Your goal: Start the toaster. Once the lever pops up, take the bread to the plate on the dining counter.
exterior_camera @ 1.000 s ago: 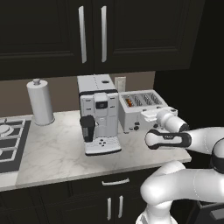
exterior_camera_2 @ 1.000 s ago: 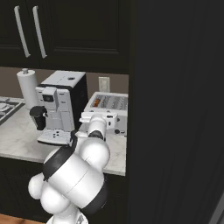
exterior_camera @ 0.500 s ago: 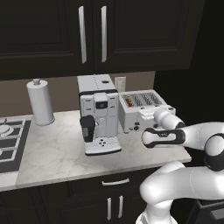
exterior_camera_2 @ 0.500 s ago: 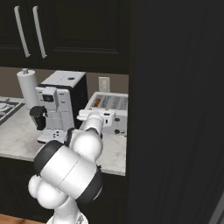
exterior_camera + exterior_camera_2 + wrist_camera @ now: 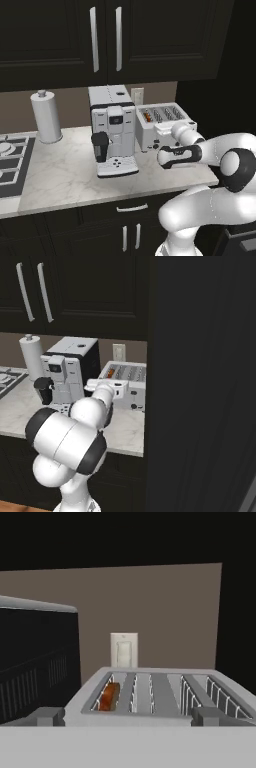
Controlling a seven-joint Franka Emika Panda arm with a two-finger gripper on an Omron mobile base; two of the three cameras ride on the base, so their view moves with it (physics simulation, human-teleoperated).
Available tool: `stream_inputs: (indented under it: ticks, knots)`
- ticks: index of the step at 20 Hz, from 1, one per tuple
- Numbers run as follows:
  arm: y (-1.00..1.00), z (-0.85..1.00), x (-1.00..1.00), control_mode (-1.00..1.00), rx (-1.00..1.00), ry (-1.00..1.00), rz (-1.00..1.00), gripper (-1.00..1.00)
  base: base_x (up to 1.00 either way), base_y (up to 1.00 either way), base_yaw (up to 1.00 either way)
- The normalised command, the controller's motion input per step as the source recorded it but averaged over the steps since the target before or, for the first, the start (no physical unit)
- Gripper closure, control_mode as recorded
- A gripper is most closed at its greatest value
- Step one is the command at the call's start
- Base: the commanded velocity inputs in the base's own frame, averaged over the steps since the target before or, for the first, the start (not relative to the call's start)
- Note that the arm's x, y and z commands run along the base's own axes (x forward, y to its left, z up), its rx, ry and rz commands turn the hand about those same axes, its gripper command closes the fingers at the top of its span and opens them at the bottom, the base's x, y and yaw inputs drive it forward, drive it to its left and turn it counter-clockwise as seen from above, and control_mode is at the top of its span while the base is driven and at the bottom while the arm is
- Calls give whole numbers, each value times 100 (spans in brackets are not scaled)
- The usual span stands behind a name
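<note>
Tan bread shows in the toaster slot from the hand's camera; fingers wide apart, empty.

Light: even, soft, rendered; no glare is seen
Shadows: faint on the pale marble worktop
Dim areas: dark wooden cabinets are lost in black
Sharpness: slightly soft throughout

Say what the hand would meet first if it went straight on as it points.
Probably the small boxy white-grey toaster, just ahead and slightly below the open hand; any higher, it would likely pass over the slots toward the back wall.
</note>
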Motion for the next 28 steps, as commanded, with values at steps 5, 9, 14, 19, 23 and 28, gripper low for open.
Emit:
stream_inputs:
  ticks: [5, 9, 14, 19, 23, 28]
  knots:
    - [11, 8, 0, -100, 0, 0, -4, -100, 0, 0, 0]
    - [8, 8, 0, -100, 0, 0, -4, -100, 0, 0, 0]
    - [6, 10, 2, -100, 0, 1, -3, -100, 0, 0, 0]
    - [9, 2, 7, -100, 0, 3, -3, -100, 0, 0, 0]
    - [3, 2, 1, -100, 0, 6, -1, -100, 0, 0, 0]
    - [0, 3, 0, -100, 0, 11, 0, -100, 0, 0, 0]
